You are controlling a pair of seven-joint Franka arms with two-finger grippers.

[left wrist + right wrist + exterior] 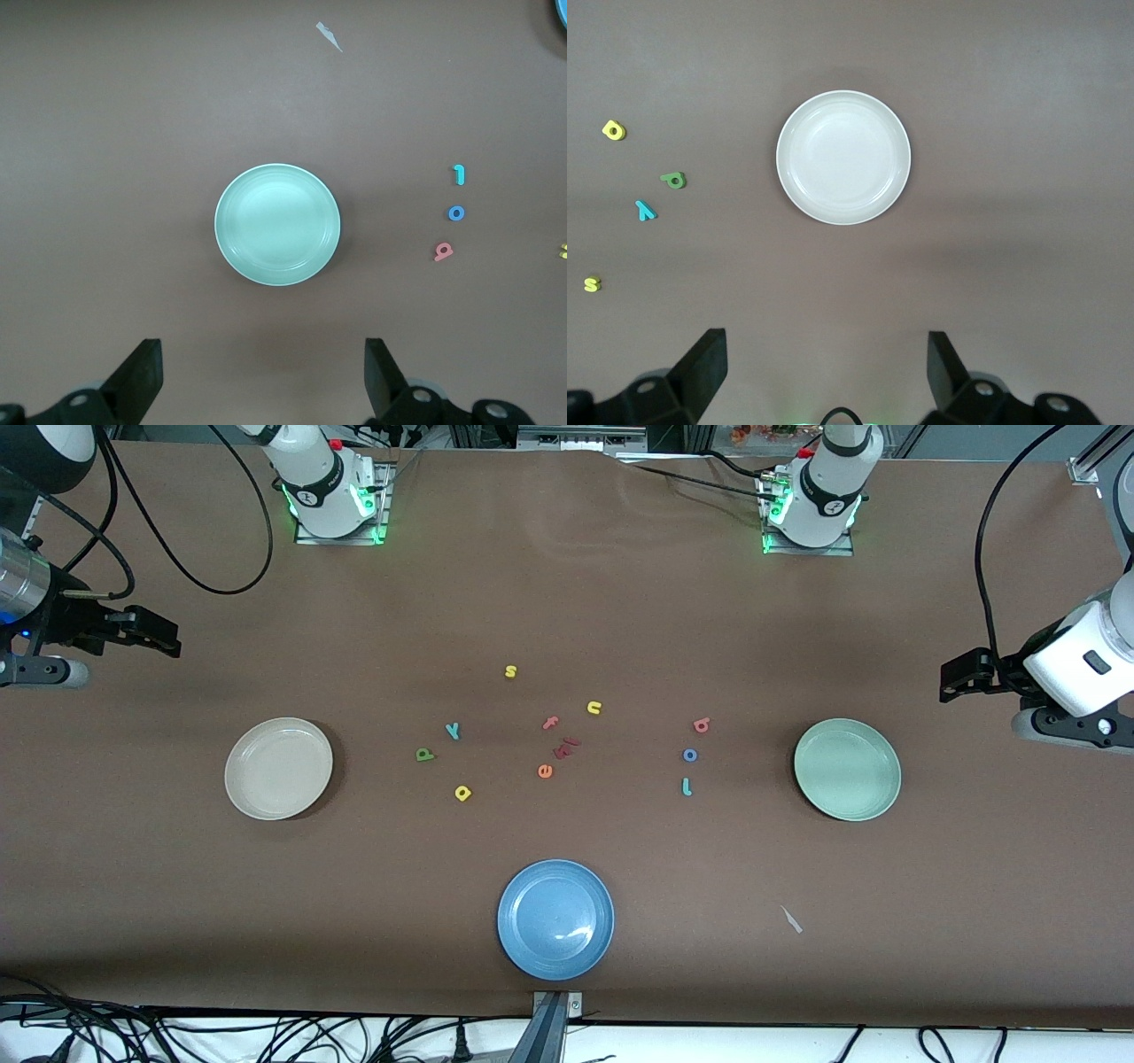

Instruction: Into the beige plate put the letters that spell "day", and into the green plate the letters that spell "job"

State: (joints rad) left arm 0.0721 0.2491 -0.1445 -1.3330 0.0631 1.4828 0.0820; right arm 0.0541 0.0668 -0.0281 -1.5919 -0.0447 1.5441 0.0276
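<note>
The beige plate (278, 768) (843, 158) lies toward the right arm's end of the table, with nothing in it. Beside it lie the teal y (453, 731), dark green d (425, 755) and yellow a (462, 793). The green plate (847, 769) (278, 224) lies toward the left arm's end, also holding nothing. The salmon b (702, 725), blue o (690, 755) and teal j (687, 786) lie in a row beside it. My right gripper (170, 642) (826, 367) hangs open high over the table's end by the beige plate. My left gripper (950, 682) (264, 372) hangs open by the green plate.
A blue plate (555, 919) sits nearest the front camera at mid-table. Other letters lie in the middle: yellow s (510, 671), yellow n (594, 708), pink f (551, 723), orange e (545, 771) and a red one (566, 748). A pale scrap (791, 919) lies nearer the camera than the green plate.
</note>
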